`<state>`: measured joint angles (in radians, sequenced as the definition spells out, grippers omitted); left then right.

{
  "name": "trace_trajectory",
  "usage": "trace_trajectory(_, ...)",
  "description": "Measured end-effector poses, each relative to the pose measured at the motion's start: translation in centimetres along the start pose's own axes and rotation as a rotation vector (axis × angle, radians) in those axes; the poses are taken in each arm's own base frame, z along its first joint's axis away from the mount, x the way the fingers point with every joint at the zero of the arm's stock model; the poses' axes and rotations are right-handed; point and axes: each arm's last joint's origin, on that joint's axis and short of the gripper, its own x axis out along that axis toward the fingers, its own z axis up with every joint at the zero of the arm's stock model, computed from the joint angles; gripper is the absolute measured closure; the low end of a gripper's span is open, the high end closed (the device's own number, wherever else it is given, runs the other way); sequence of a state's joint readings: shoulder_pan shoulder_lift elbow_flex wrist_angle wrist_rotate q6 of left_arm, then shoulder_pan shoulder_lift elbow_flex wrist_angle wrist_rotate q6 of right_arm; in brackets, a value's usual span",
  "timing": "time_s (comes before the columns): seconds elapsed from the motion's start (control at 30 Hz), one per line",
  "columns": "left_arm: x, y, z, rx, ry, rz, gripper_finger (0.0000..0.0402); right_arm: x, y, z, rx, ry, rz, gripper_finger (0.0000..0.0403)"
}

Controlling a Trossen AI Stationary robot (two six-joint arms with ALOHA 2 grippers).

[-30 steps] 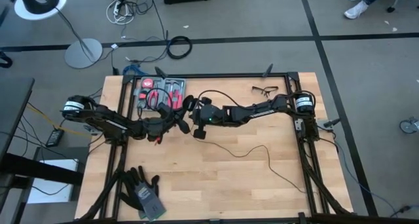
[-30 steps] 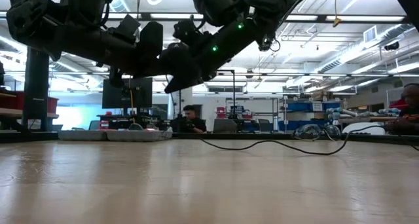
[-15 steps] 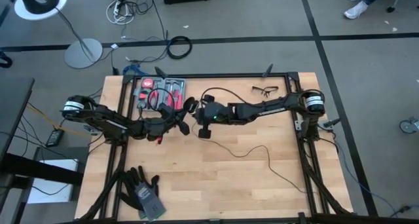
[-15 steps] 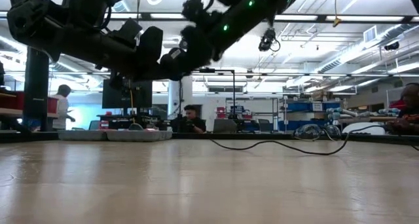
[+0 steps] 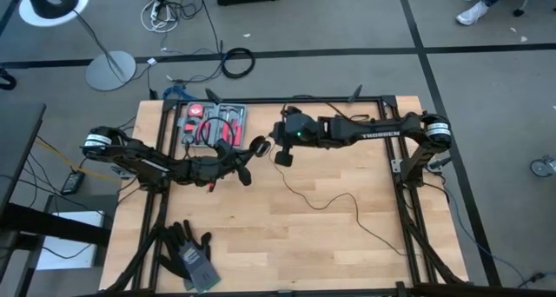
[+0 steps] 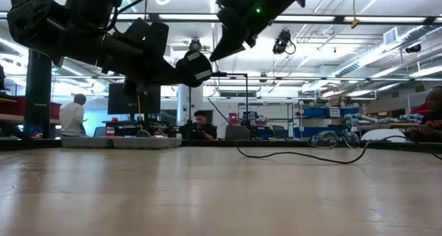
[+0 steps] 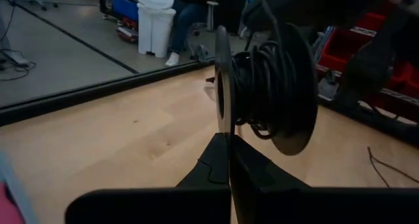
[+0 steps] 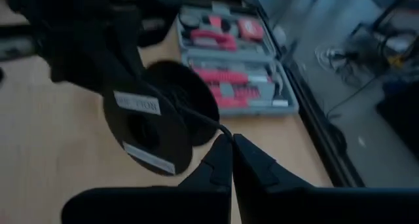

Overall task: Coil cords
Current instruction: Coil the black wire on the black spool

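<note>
Left gripper (image 5: 248, 162) pinches a black spool (image 7: 268, 86) at frame center, right gripper (image 5: 282, 155) nips the thin cord (image 5: 347, 201) trailing lower right across the wooden table (image 5: 287, 245); a person (image 6: 72, 116) stands behind

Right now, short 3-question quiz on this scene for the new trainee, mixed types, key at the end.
1. True or false: the left gripper holds the spool by one flange.
2. What is the right gripper pinching? A) the thin black cord B) a glove C) a screwdriver
3. Fill in: the loose end of the cord trails over the table toward the ___ arm's side.

Key: 1 true; 2 A; 3 right.
</note>
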<state>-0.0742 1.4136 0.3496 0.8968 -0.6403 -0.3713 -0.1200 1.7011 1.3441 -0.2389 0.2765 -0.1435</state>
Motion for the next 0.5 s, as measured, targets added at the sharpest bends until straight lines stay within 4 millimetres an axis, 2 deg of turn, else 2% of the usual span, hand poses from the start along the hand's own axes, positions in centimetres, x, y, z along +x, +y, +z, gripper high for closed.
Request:
trace_trajectory(0.1, 0.0, -0.1, 0.1, -0.009, -0.006, -0.015, 0.0401, 0.1, -0.6, -0.7, 0.025, 0.058, 0.021, 0.0401)
trace_trajectory(0.23, 0.0, -0.2, 0.4, -0.029, -0.032, -0.037, 0.0401, 0.4, -0.3, -2.0, 0.029, 0.116, 0.172, 0.0385)
trace_trajectory(0.4, -0.1, -0.4, 0.9, -0.057, -0.070, -0.053, 0.0401, 1.2, 0.5, -4.6, 0.079, 0.159, 0.240, 0.0370)
trace_trajectory(0.5, -0.1, -0.4, 1.0, -0.062, -0.073, -0.061, 0.0401, 1.9, 1.4, -7.0, 0.126, 0.166, 0.242, 0.0368)
